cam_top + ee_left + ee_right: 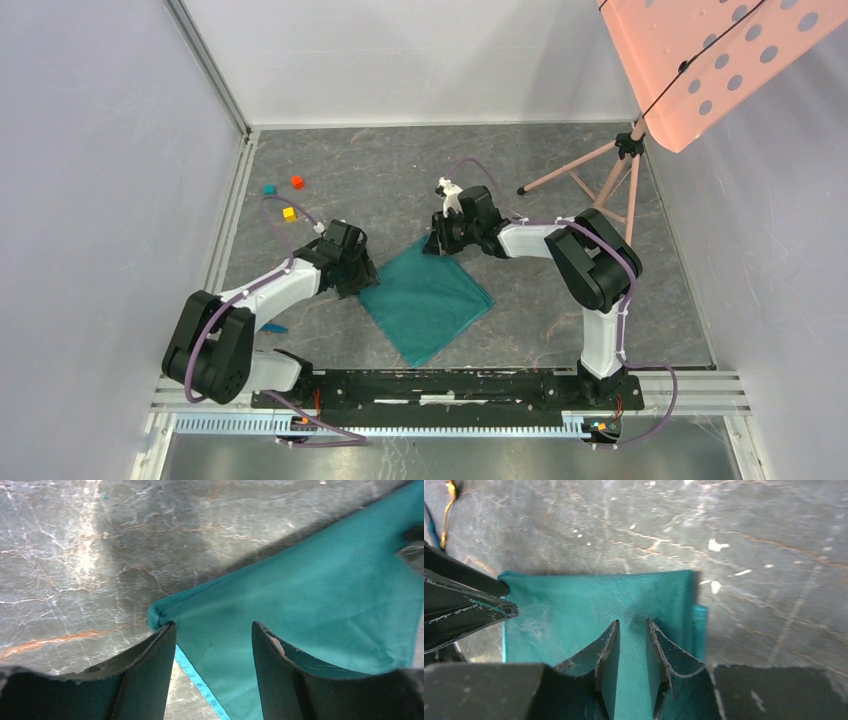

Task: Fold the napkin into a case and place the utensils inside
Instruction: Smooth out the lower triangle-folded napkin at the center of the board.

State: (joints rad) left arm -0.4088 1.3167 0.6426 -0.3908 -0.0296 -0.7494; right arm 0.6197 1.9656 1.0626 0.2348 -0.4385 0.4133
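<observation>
The teal napkin (425,297) lies folded flat in a diamond on the grey table. My left gripper (214,626) stands open over its left corner, with one fingertip (162,630) touching the corner's hem. At the far corner my right gripper (632,622) presses down on the napkin (589,605), its jaws a narrow gap apart with cloth showing between them and puckering at the tips. A slim blue utensil (275,328) lies beside the left arm. The gold spoon (446,510) shows at the top left of the right wrist view. No case shape is formed.
Small teal (269,188), red (296,181) and yellow (289,213) cubes sit at the back left. A pink perforated stand (700,60) on tripod legs (590,170) occupies the back right. White walls close in both sides.
</observation>
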